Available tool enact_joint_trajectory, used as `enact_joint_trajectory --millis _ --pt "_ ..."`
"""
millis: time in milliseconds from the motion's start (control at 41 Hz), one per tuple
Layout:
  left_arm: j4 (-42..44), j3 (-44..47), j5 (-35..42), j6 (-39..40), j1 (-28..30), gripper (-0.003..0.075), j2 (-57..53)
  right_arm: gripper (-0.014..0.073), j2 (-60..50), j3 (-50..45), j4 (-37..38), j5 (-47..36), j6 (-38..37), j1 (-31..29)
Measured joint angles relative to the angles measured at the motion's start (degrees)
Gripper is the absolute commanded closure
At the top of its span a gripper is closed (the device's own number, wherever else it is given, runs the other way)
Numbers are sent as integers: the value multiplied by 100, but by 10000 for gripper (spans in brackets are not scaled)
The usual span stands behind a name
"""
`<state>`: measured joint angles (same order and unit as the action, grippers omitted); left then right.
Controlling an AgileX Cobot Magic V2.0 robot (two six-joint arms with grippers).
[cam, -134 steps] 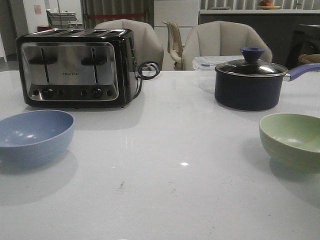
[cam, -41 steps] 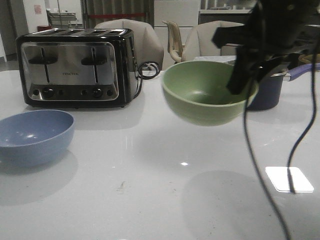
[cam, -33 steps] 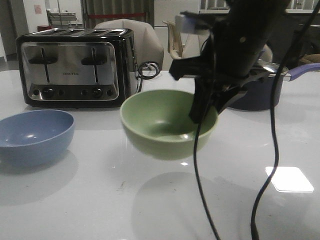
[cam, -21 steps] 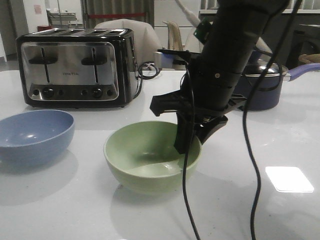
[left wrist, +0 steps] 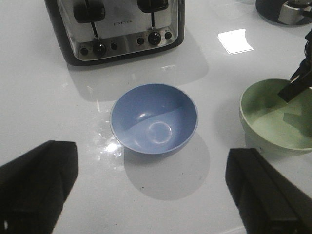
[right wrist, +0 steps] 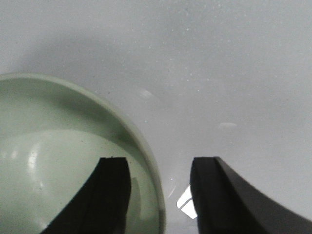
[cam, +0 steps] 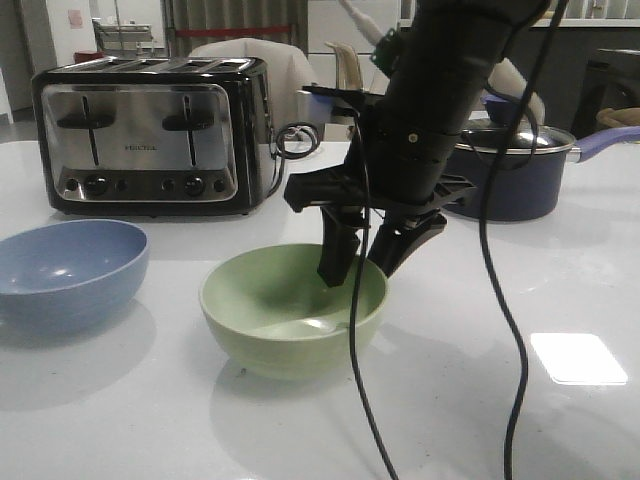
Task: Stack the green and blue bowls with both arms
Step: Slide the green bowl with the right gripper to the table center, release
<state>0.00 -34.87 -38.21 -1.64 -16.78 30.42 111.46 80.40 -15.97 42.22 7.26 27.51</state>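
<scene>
The pale green bowl [cam: 290, 320] rests upright on the white table near its middle. My right gripper [cam: 357, 270] hangs over the bowl's right rim, open, with one finger inside the bowl and the other outside. In the right wrist view the green bowl [right wrist: 58, 146] has its rim between the spread fingers of the right gripper [right wrist: 158, 165], with gaps on both sides. The dusty blue bowl [cam: 70, 270] sits at the left, empty. In the left wrist view my left gripper [left wrist: 151, 165] hovers open just short of the blue bowl [left wrist: 153, 119], and the green bowl [left wrist: 273, 117] lies beside it.
A black and chrome toaster [cam: 150, 135] stands at the back left, behind the blue bowl. A dark blue lidded saucepan [cam: 510, 170] is at the back right, partly behind the right arm. Thin black cables [cam: 500, 300] hang from that arm. Chairs stand beyond the table.
The right arm carried the green bowl from the right side to the middle and lowered it onto the table. Its fingers now stand apart around the rim. The blue bowl has not moved.
</scene>
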Motion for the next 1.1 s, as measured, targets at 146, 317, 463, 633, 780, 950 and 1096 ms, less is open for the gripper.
enact_joint_trajectory --millis 146,317,463,633,780,950,1096 --pt "0 0 0 0 0 66 0 150 -505 -60 0 115 14 38" --pt "0 0 0 0 0 66 0 150 -1588 -488 11 162 374 309" --pt "0 0 0 0 0 66 0 150 -2555 -975 11 162 463 431" --pt "0 0 0 0 0 66 0 150 -3661 -1693 97 162 488 431" --pt "0 0 0 0 0 66 0 150 -4531 -2339 176 180 499 431" --pt "0 0 0 0 0 66 0 150 -5627 -2931 265 213 499 431" --pt "0 0 0 0 0 66 0 150 -6391 -3239 265 273 499 431"
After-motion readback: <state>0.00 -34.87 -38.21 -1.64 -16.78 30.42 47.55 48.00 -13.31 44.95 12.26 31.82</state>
